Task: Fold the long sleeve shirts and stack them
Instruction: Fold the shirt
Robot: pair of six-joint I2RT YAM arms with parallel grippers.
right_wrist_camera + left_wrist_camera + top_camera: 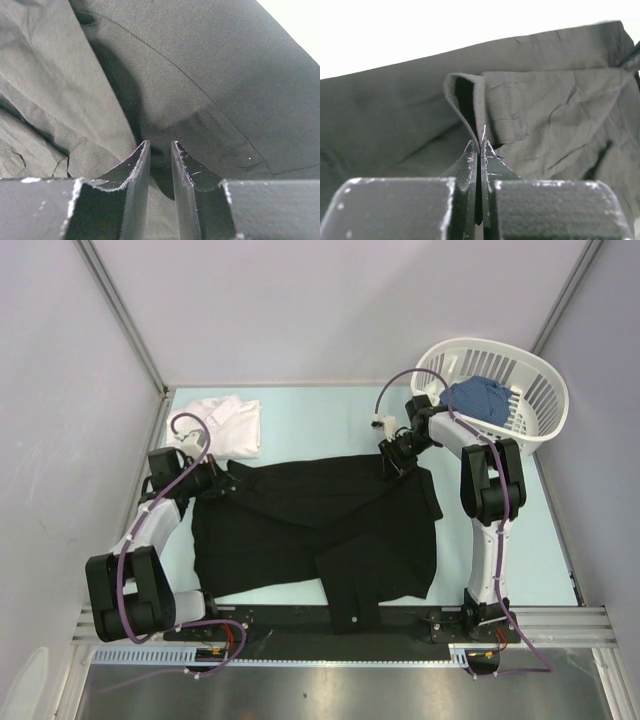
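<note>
The black long sleeve shirt (320,530) lies spread across the middle of the table, partly folded, with a sleeve lying over its lower right. The white shirt (228,425) lies folded at the back left. My left gripper (222,480) is at the black shirt's upper left edge; in the left wrist view it (480,142) is shut on a raised fold of black cloth (470,105). My right gripper (395,465) is at the shirt's upper right edge; in the right wrist view it (160,143) stands narrowly apart with black cloth (210,90) in the gap.
A white slatted basket (545,390) stands at the back right, holding a blue garment (480,398). Grey walls enclose the table on the left, back and right. A black rail (320,625) runs along the near edge.
</note>
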